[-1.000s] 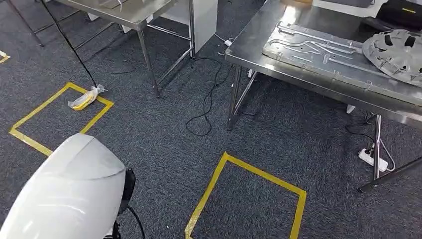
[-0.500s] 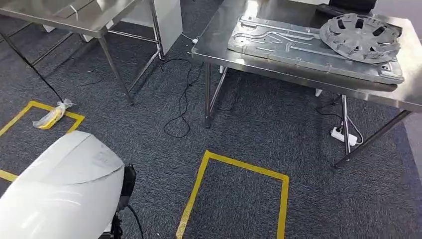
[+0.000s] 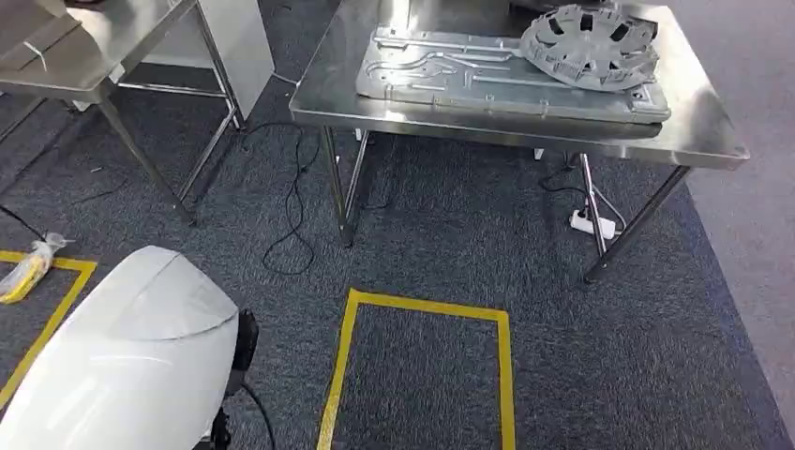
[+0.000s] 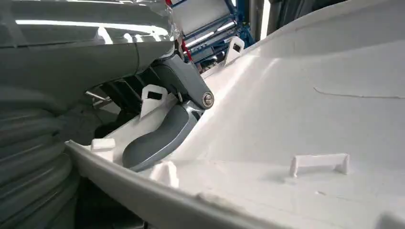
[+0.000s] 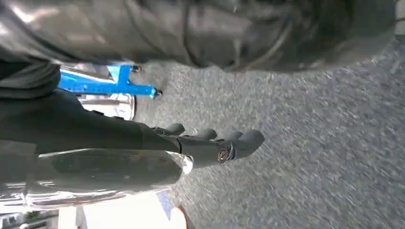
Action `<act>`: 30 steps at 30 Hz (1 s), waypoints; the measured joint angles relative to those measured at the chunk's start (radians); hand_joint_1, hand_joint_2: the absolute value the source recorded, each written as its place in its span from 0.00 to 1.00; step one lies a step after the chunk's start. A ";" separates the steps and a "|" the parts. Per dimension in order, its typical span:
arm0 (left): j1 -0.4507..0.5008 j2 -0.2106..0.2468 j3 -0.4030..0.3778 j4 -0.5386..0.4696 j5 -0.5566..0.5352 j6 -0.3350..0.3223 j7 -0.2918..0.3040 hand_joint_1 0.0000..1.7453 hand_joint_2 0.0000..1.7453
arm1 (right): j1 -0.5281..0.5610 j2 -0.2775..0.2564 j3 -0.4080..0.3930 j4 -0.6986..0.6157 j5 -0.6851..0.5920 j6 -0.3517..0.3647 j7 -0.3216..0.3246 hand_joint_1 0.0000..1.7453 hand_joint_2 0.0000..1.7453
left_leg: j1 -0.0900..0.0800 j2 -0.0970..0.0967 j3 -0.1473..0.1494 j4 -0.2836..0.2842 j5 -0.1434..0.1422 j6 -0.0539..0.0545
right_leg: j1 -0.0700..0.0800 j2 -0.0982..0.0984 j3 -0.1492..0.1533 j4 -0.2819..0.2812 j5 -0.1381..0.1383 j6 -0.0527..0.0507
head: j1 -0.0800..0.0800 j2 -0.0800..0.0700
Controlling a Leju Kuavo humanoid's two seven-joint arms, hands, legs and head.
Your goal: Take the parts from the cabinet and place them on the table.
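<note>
A large white curved plastic part (image 3: 131,356) sits at the lower left of the head view, close to my body. In the left wrist view my left hand (image 4: 162,136) grips this white part (image 4: 296,109), its grey thumb pressed on the ribbed inner side at the rim. The steel table (image 3: 319,98) stands ahead across the carpet. On it lie a flat stamped metal plate (image 3: 450,75) and a round grey slotted disc (image 3: 591,33). My right hand (image 5: 210,143) hangs over the carpet with its fingers stretched out, holding nothing.
A second steel table (image 3: 84,56) stands at the left, with a white column (image 3: 239,42) behind it. A yellow tape rectangle (image 3: 422,309) marks the carpet before the table. Black cables (image 3: 291,216) and a power strip (image 3: 592,223) lie under it. A yellow bagged item (image 3: 28,267) lies far left.
The camera has turned: the table with the plate and disc has slid from the right edge to the upper middle. The white part stays at the lower left.
</note>
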 joint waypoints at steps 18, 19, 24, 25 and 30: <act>-0.005 0.010 0.002 0.008 -0.016 -0.035 0.044 1.00 1.00 | 0.001 0.003 0.000 0.000 0.035 -0.045 -0.029 0.00 0.00 | 0.011 0.070 0.034 0.002 -0.034 -0.027 | -0.007 -0.127 0.039 -0.025 -0.013 -0.012 | 0.005 0.000; -0.005 0.011 0.003 0.007 -0.018 -0.035 0.043 1.00 1.00 | 0.001 0.005 -0.001 0.000 0.035 -0.044 -0.029 0.00 0.00 | 0.011 0.065 0.003 0.063 -0.067 -0.027 | -0.006 -0.127 0.043 -0.025 -0.017 -0.019 | 0.001 0.000; 0.007 0.016 0.003 0.008 -0.023 -0.035 0.044 1.00 1.00 | 0.001 0.005 -0.001 0.000 0.038 -0.039 -0.029 0.00 0.00 | 0.011 0.060 -0.142 0.263 -0.091 -0.024 | 0.007 -0.116 0.069 -0.023 -0.040 -0.031 | 0.001 0.000; 0.007 0.018 0.003 0.008 -0.023 -0.035 0.044 1.00 1.00 | 0.001 0.005 -0.001 0.000 0.038 -0.037 -0.029 0.00 0.00 | 0.011 0.060 -0.119 0.196 -0.039 -0.021 | 0.007 -0.113 0.080 -0.022 -0.048 -0.029 | 0.002 0.000; 0.006 0.019 0.004 0.008 -0.025 -0.035 0.047 1.00 1.00 | 0.001 0.006 -0.001 0.001 0.040 -0.043 -0.028 0.00 0.00 | -0.003 0.055 -0.039 0.000 0.037 0.003 | 0.008 -0.108 0.104 -0.025 -0.078 -0.005 | 0.002 0.000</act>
